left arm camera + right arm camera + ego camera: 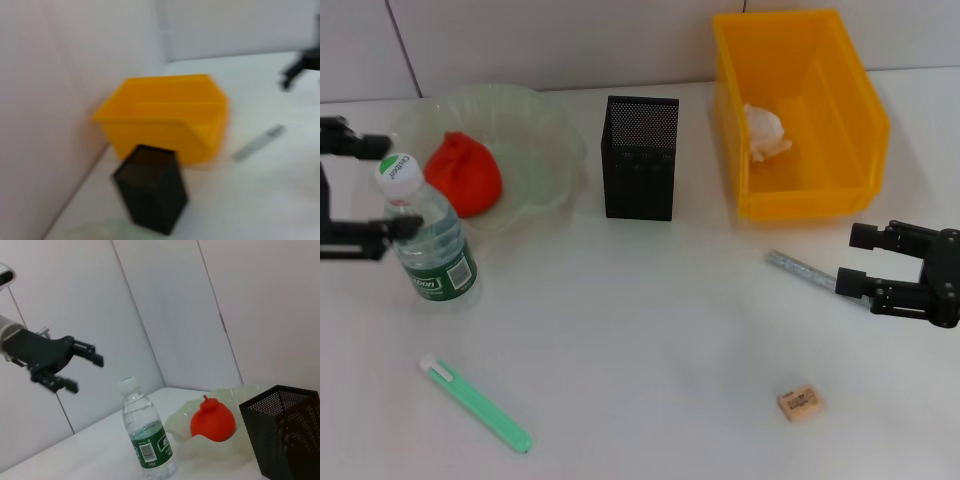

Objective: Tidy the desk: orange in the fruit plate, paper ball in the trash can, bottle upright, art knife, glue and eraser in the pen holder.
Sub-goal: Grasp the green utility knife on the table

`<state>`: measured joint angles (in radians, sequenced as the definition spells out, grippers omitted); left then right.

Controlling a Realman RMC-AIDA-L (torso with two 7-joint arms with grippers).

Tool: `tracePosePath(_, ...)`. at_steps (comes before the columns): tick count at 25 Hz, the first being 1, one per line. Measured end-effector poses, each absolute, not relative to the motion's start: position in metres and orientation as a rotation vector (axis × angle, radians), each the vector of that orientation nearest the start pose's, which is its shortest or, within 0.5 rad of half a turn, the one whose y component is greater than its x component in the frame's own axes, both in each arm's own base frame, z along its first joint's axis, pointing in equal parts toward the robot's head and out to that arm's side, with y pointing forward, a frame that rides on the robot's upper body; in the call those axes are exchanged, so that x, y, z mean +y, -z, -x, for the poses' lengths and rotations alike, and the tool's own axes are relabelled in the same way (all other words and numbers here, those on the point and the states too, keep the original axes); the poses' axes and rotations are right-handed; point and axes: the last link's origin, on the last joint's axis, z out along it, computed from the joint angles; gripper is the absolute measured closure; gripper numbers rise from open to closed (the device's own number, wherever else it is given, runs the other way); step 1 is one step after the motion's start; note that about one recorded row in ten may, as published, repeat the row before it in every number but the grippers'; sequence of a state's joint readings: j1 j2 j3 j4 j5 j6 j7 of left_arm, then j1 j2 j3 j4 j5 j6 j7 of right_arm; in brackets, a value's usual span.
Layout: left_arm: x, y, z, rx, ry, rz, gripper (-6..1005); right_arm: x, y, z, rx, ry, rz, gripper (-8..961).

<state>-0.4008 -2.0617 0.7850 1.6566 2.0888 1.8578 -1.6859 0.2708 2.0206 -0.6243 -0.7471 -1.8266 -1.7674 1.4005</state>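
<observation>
Three of the jobs look done. The orange (464, 173) sits in the fruit plate (545, 140) at the back left of the desk; the paper ball (764, 131) lies inside the yellow trash can (840, 170) at the back right; the bottle (430, 235) stands upright just in front of the plate, white cap up. Left to do, by my reading: the three small items. The eraser (800, 402) lies on the desk at the front right, well apart from the black mesh pen holder (640, 158), which stands between plate and can. A green stick with a white end (476, 404), perhaps the art knife, lies at the front left; a silver-grey stick (801, 270), perhaps the glue, lies in front of the can. Which is which I cannot tell. The left gripper (368, 190) is beside the bottle's neck, fingers spread, holding nothing; the right wrist view shows it up and clear of the bottle. The right gripper (860, 260) hovers at the right with its fingers spread, clear of the silver stick, not pinching it. Writing: lettering on the bottle cap and a barcode on its green label, dark print on the eraser; none readable.
</observation>
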Motion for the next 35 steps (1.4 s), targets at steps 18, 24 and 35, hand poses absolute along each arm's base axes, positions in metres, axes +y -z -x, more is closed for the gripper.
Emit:
tracePosePath(18, 0.287, -0.027, 0.123, 0.799, -0.429, 3.069, 247, 0.258, -0.055, -0.317, 0.762, -0.930, 2.514, 203)
tracePosePath(24, 0.303, -0.001, 0.129, 1.002, -0.678, 3.039, 248, 0.257, -0.051, -0.319, 0.800, -0.964, 2.496, 205)
tracePosePath(35, 0.320, 0.015, 0.146, 1.119, -0.840, 3.068, 251, 0.258, -0.047, -0.317, 0.821, -0.988, 2.488, 208)
